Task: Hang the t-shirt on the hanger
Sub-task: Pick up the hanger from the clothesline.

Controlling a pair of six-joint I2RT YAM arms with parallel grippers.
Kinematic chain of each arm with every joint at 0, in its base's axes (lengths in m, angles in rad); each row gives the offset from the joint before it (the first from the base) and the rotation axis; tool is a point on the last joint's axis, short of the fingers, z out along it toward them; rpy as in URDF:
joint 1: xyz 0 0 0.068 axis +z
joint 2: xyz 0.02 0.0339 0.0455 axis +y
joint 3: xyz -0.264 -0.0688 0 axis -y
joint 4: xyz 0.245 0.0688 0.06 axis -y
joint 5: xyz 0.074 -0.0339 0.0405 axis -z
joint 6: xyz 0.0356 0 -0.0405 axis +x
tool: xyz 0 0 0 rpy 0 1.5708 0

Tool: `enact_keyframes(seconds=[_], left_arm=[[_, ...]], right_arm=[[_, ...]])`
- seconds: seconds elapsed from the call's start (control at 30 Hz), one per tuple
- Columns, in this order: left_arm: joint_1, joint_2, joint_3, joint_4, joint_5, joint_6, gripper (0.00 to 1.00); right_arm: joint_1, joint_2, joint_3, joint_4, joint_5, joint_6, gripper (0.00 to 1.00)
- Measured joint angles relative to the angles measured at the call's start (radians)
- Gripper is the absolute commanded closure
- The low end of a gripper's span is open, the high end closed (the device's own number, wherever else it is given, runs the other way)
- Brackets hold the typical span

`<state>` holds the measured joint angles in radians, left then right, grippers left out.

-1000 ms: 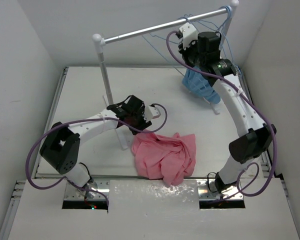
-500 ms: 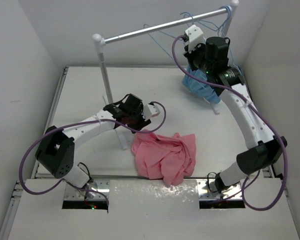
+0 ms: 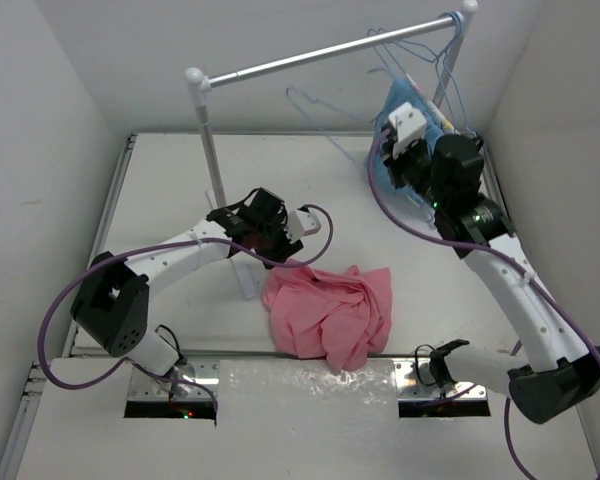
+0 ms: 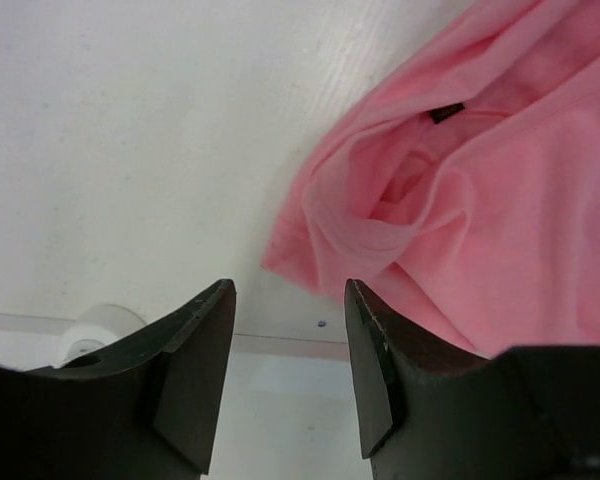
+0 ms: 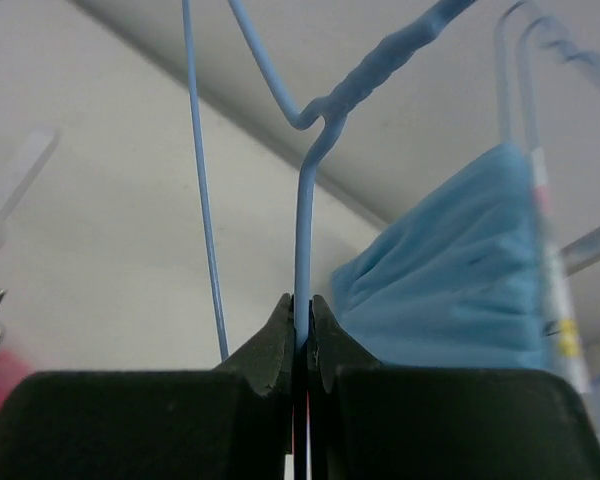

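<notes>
My right fingers (image 5: 272, 352), pressed together, pinch the hanger (image 5: 302, 240) wire, which runs straight up. The t-shirt (image 3: 330, 305) lies crumpled on the table (image 3: 180, 180), well apart at seven o'clock from above. My spread left fingers (image 4: 195, 350) hover nearer, empty.

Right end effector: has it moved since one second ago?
Yes. In the top view the right end effector, shut on the hanger, has come away from the silver rail, down and slightly right in the picture.

A crumpled pink t-shirt (image 3: 330, 310) lies on the white table (image 3: 310, 175).
</notes>
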<state>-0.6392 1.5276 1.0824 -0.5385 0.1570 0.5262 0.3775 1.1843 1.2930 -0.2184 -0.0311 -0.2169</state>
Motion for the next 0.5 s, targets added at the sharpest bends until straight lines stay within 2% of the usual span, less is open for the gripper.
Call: enact_keyframes(seconds=[0.1,0.27,0.5], left_arm=[[0.0,0.011,0.012,-0.027,0.051,-0.002,0.54],[0.0,0.078,0.036,-0.034,0.145,-0.02,0.52],[-0.014,0.126,0.037,0.006,0.161,-0.084,0.49]], right_arm=[[0.037,-0.069,-0.158,-0.011,-0.023,0.02,1.0],[0.064,-0.163,-0.332,-0.053,0.001,0.084,1.0],[0.064,-0.243,-0.347,-0.162,0.19,0.19,1.0]])
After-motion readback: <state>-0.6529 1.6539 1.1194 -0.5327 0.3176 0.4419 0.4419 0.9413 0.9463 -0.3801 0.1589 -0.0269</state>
